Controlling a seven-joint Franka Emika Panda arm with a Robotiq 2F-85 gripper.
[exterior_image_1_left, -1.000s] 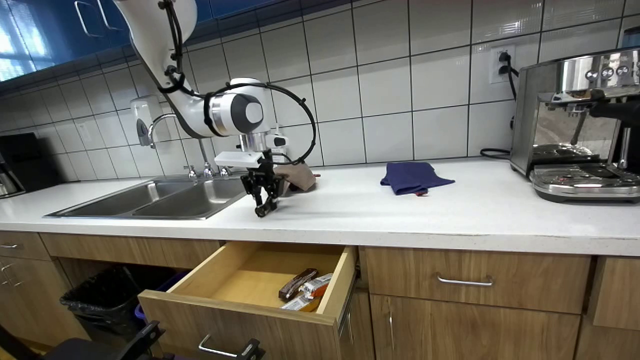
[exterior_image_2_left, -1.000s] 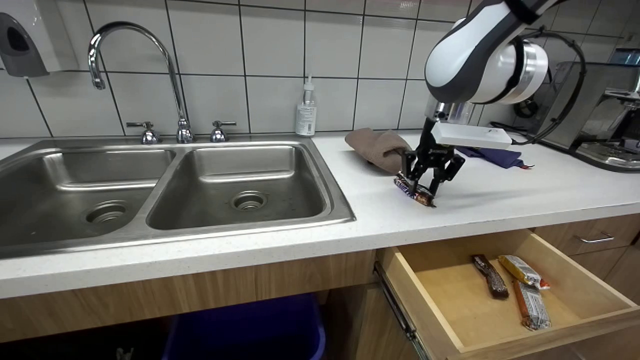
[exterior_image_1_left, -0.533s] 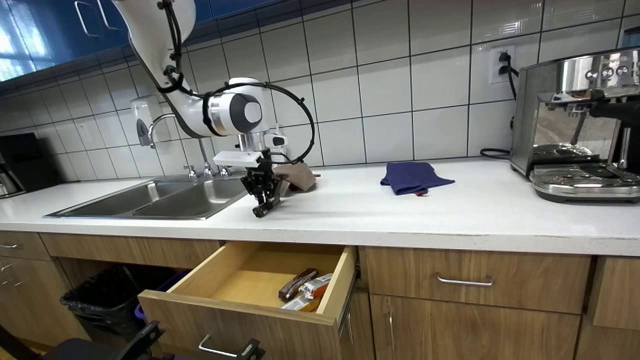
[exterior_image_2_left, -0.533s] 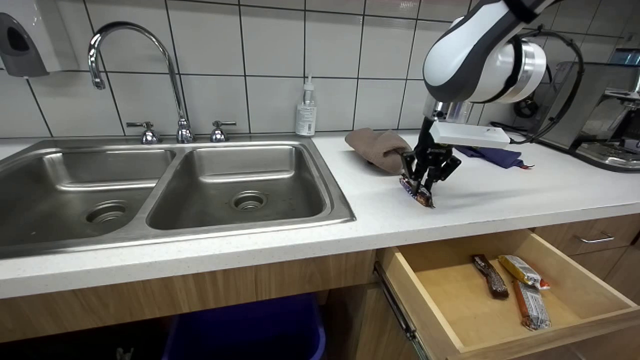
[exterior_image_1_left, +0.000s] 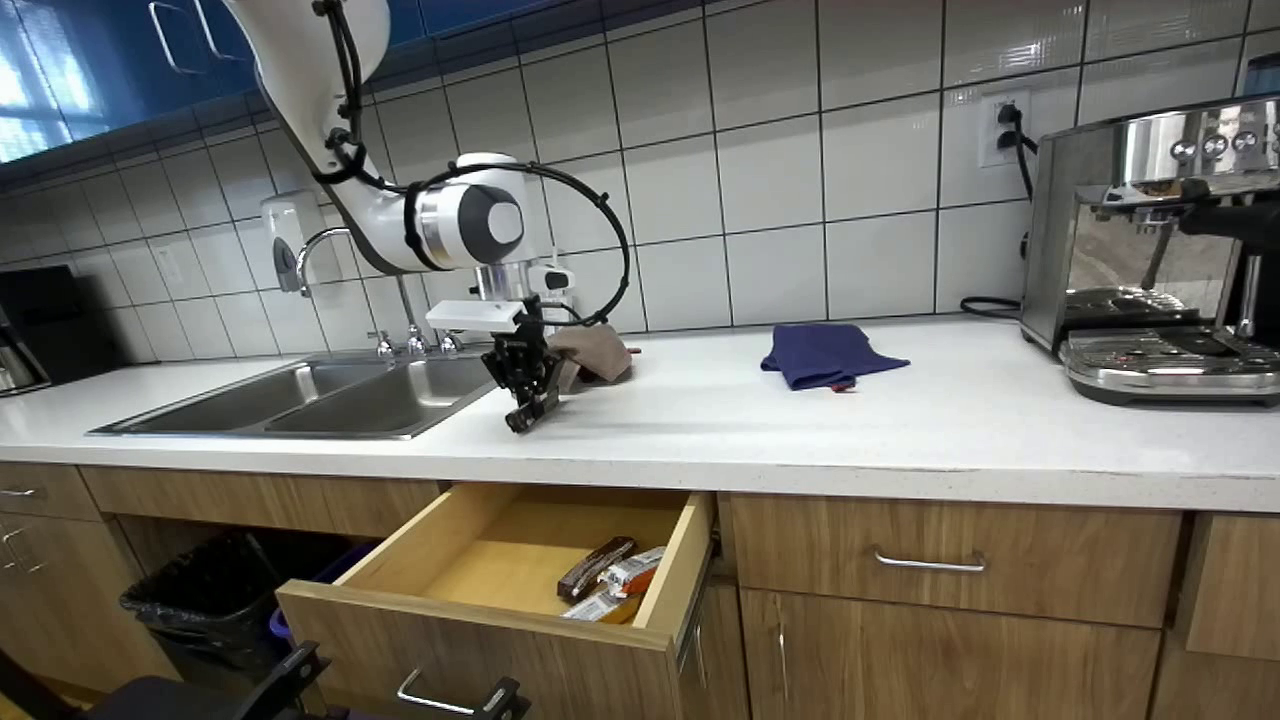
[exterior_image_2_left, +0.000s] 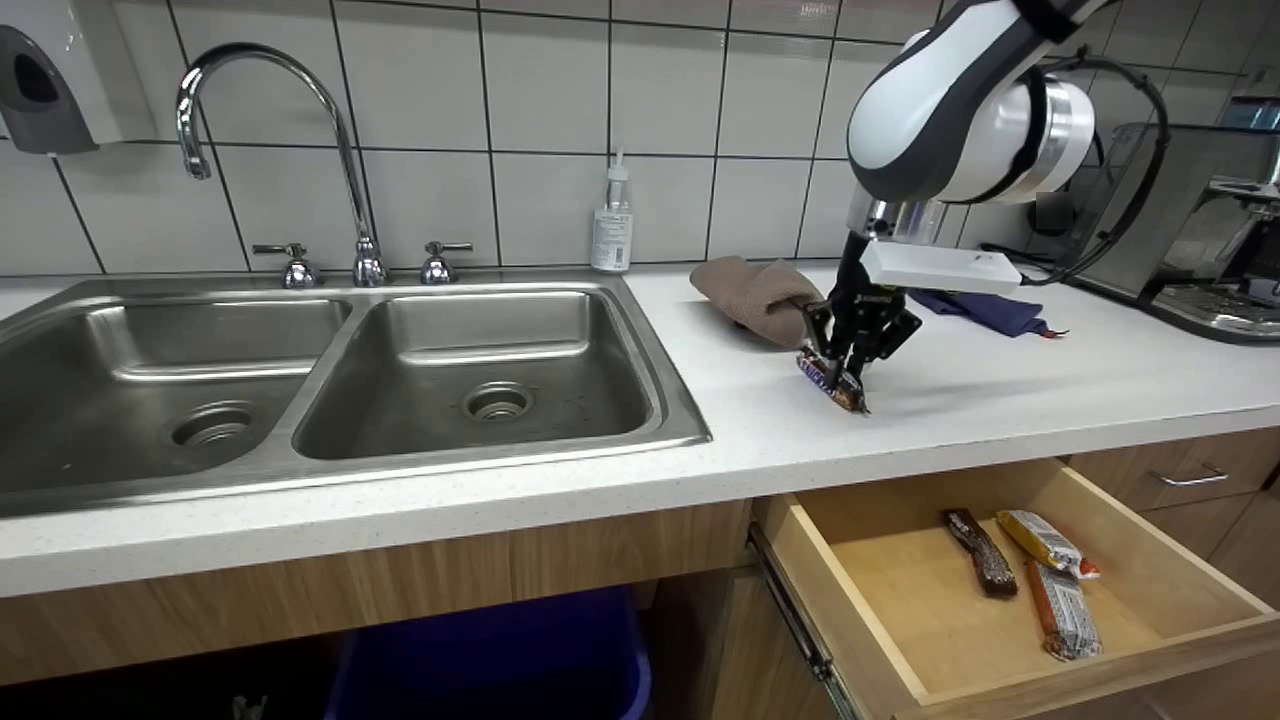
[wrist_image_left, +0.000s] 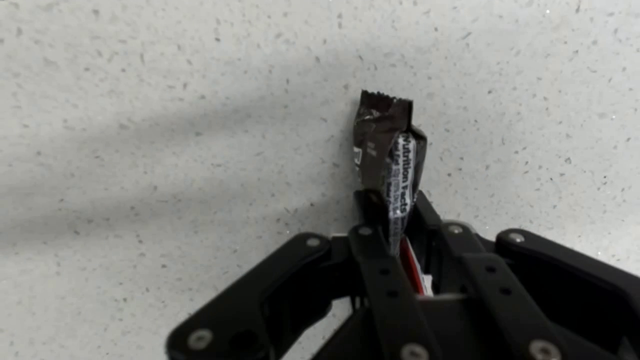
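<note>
A white robot arm (exterior_image_1_left: 322, 110) is slanting down from the top of an exterior view, its rounded wrist joint (exterior_image_1_left: 480, 222) lying nearly level and a silver flange (exterior_image_1_left: 505, 283) pointing downward below it. A black cable (exterior_image_1_left: 625, 250), bound along the arm with dark straps (exterior_image_1_left: 413, 228), is arching out past the wrist joint and curving back toward the gripper (exterior_image_2_left: 844, 375). In both exterior views, a white housing (exterior_image_2_left: 940, 268) is jutting sideways above the gripper, which is hanging downward. In the wrist view, black linkages (wrist_image_left: 250, 292) are flaring out on either side, while the two fingers (wrist_image_left: 371, 245) are standing close together, holding a narrow pinch.
</note>
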